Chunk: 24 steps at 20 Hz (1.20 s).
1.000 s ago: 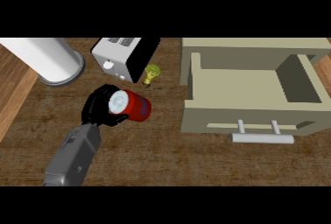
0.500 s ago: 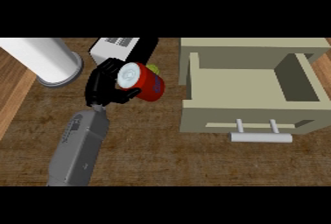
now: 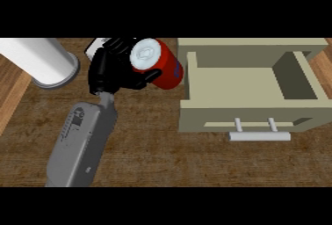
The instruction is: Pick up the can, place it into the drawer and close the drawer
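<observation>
A red can (image 3: pixel 163 68) with a white top is held above the counter, tilted, just left of the open drawer. My left hand (image 3: pixel 109 73) is shut on it, with fingers and thumb curled round its left side. The beige drawer (image 3: pixel 299 78) stands pulled out at the right, its inside bare, and its grey handle (image 3: pixel 259 136) faces the near side. The can's right edge hangs close to the drawer's left wall (image 3: pixel 192 70). My right hand does not show.
A large white cylinder (image 3: pixel 37 59) stands at the far left on the wooden counter (image 3: pixel 162 162). A white appliance (image 3: pixel 96 44) is mostly hidden behind my left hand. My grey forearm (image 3: pixel 81 140) crosses the lower left.
My left hand has lifted the can off the counter and carried it up and to the right, toward the drawer. The small yellow thing seen earlier is now hidden.
</observation>
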{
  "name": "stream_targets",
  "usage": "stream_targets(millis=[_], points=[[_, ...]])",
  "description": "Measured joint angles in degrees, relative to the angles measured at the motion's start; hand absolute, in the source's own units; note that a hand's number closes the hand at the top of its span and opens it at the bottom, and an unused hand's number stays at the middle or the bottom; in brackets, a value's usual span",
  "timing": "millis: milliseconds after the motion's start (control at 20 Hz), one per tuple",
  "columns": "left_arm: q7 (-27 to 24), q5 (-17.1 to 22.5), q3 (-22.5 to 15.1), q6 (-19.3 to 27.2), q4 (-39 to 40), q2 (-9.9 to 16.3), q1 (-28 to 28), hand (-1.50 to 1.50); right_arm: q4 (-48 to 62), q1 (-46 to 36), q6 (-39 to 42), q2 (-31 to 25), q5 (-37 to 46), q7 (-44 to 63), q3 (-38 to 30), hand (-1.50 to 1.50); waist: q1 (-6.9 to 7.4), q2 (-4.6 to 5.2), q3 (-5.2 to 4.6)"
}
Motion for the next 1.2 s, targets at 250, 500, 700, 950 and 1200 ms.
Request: stream_targets(millis=[250,500,700,950,1200], points=[[5.1,-0.9,-3.2,5.6,-2.7,0.0,-4.2,1.50,0.3,-0.9,0.4,0.1,-0.3,0.8,-0.5,-1.50,-0.30,0.11,0.00],[5.9,0.1,-5.0,9.8,1.8,-0.1,-11.1,1.50,0.4,-1.5,-0.3,-0.1,0.2,1.0,0.9,-1.50,-0.72,0.25,-0.01],[4.6,2.5,-7.7,13.7,6.8,-0.1,-16.0,1.50,0.4,-2.1,-0.1,0.2,0.8,1.2,1.2,-1.50,-1.00,0.33,0.00],[3.8,4.6,-10.1,17.7,12.0,-0.1,-22.4,1.50,0.1,-1.8,-0.2,0.0,-0.5,1.6,0.9,-1.50,-1.30,0.35,-0.01],[2.5,8.2,-12.0,19.7,17.3,-0.1,-27.5,1.50,-0.5,-2.1,-0.1,-0.2,-0.9,2.3,0.5,-1.50,-1.48,0.39,-0.01]])
